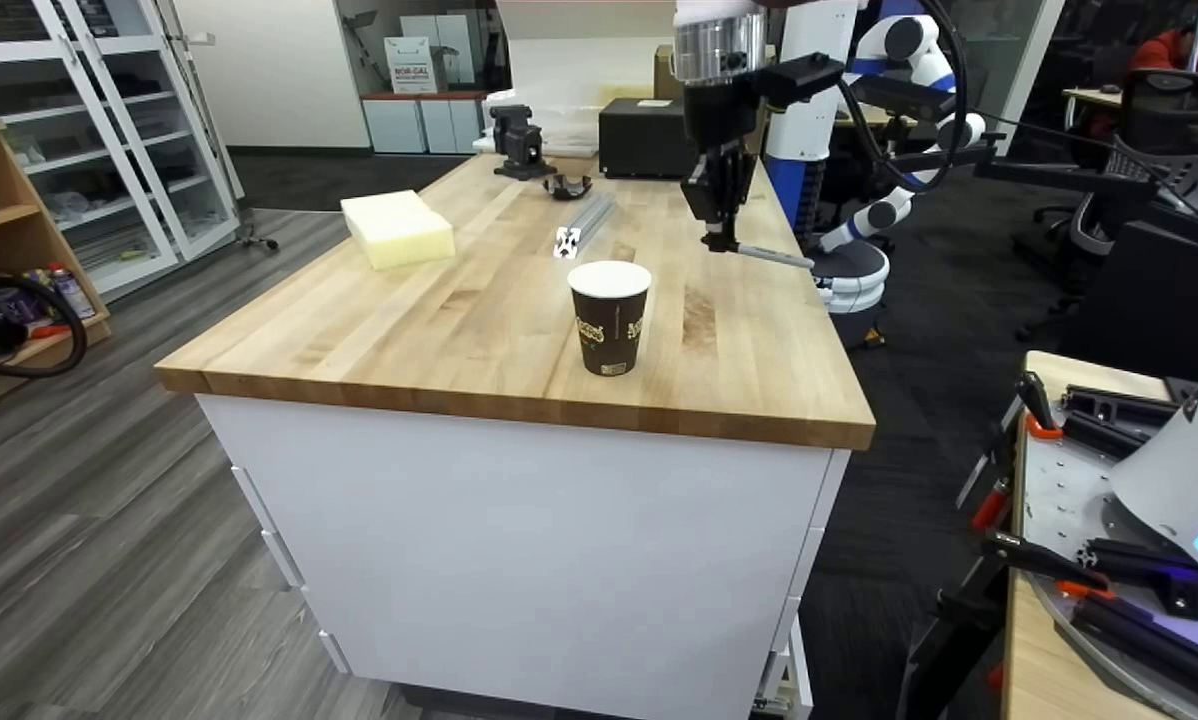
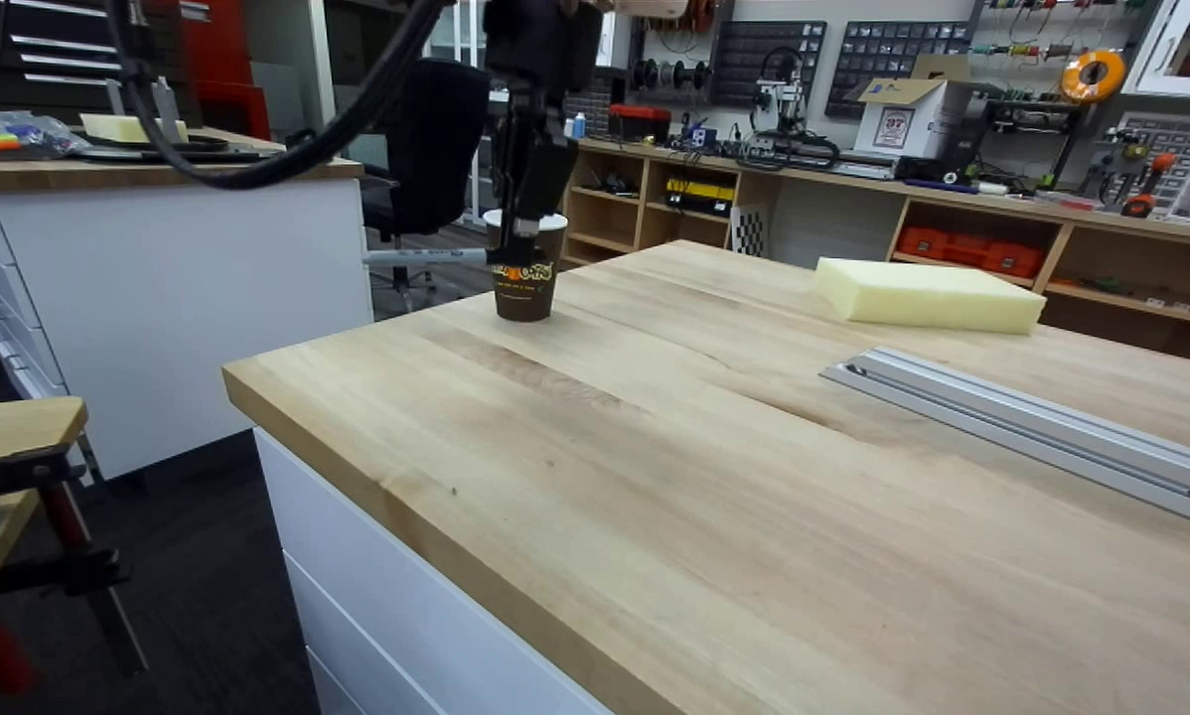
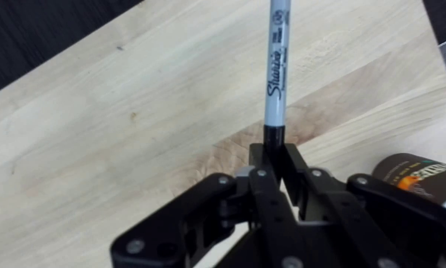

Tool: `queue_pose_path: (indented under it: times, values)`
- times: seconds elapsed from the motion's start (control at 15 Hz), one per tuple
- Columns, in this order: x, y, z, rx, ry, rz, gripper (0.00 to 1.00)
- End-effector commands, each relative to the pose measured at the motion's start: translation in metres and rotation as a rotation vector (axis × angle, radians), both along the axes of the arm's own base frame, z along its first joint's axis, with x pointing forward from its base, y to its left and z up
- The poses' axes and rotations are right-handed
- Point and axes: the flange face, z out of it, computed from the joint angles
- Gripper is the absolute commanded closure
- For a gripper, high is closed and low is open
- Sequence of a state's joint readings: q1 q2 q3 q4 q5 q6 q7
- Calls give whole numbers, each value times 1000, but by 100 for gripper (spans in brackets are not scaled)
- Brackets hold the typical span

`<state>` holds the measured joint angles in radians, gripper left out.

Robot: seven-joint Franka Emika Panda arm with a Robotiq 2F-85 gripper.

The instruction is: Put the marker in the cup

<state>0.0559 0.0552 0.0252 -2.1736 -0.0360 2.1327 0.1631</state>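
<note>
The wooden surface [image 1: 459, 330] lies below my gripper [image 3: 274, 152] and carries the work. Well to one side of the gripper rests the foam block [image 1: 397, 230], with the aluminium profile [image 1: 584, 227] on that same side. Neither appears to serve this task; I treat both as items to avoid.

My gripper points down, its jaws clamped on the marker [image 3: 277, 74]. A firm hold is required, I judge, because nothing else supports the load.

The cup [image 1: 611, 325] stands upright on the surface near the gripper, apart from the jaws and to their right in the wrist view. This stance presents its white top [image 1: 610, 279] as the likely receiving mouth.

The marker is clear of the surface and almost level, pointing outward from the gripper and not toward the cup. The grey barrel [image 1: 774, 256] is exposed, presumably to enter first; the jaws take only the black end [image 3: 274, 136]. Before insertion, the barrel probably needs turning downward above the mouth. Caution: with the hold so near one end, the marker may pivot, and a sweeping barrel could tip the cup.
</note>
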Motion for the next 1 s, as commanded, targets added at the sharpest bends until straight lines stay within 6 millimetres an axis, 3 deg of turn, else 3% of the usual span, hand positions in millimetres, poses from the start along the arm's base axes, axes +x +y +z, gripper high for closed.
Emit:
queue_pose_path:
  times: [0.0, 0.4, 0.93]
  values:
    - [-2, 48, 30, -15, -41, 97, 94]
    - [-1, 113, 48, -24, -59, 236, 94]
    - [-1, 152, 53, -8, -122, 327, 94]
